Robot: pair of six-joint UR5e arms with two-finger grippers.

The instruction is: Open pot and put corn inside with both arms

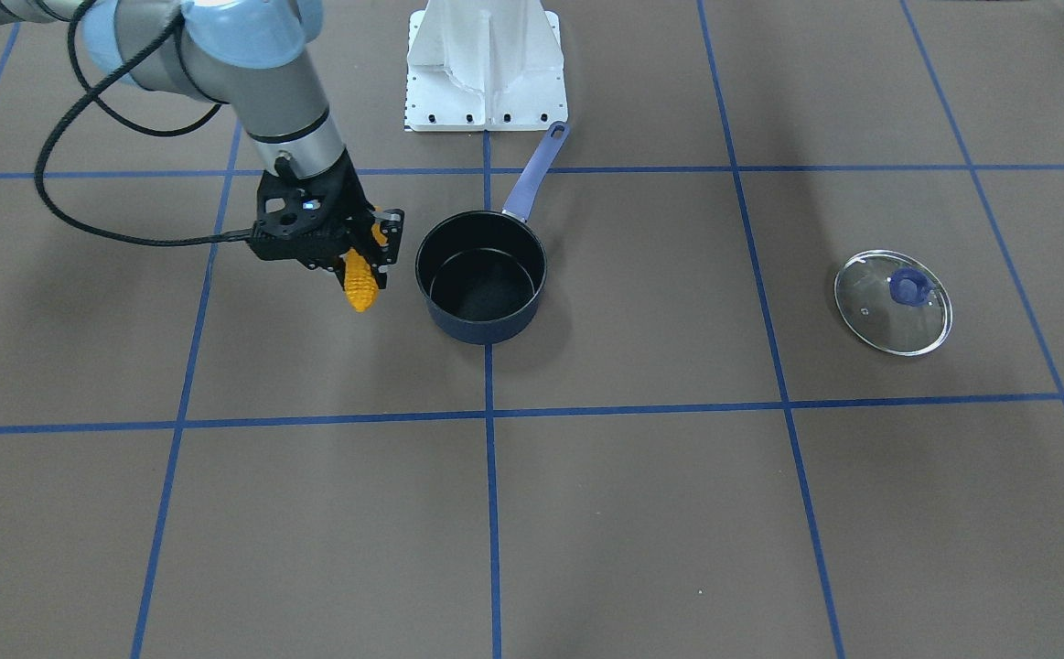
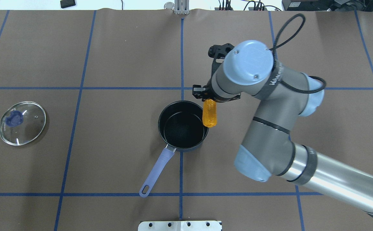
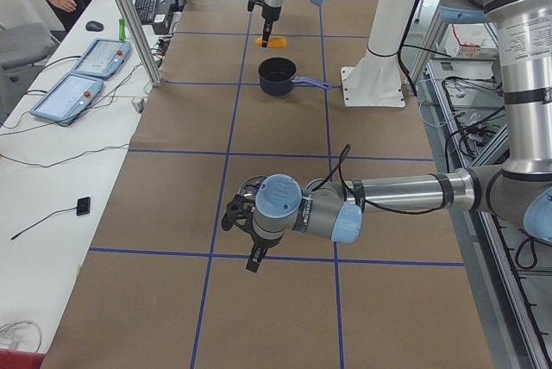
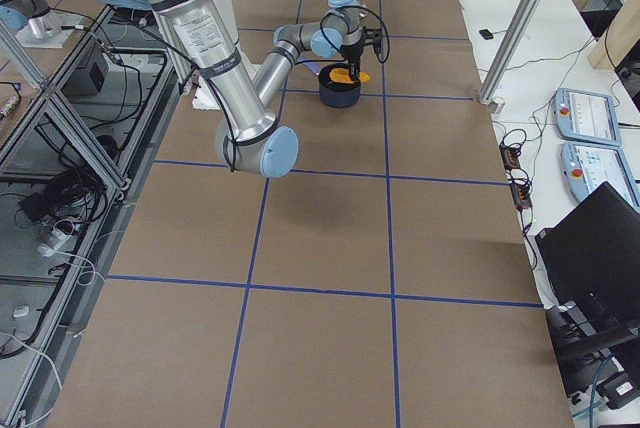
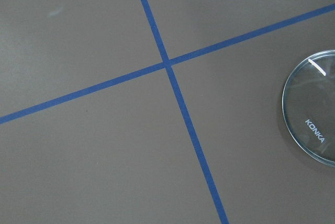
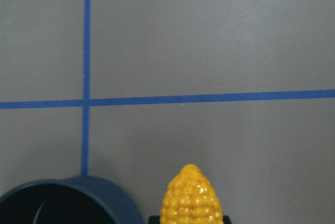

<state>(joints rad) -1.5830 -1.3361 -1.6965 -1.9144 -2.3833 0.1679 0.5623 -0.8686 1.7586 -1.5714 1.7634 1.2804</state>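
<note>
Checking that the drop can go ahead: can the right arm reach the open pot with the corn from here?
Probably yes. The right gripper holds the corn just beside the rim of the pot, the lid lies far off, and nothing stands between.

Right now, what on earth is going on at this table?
The robot's right gripper holds a corn cob up off the table, close beside the pot. The pot stands open and empty. Its glass lid lies flat on the table, well off to one side. The left arm hangs over the table far from the pot, with the lid's edge in its camera's view.
</note>
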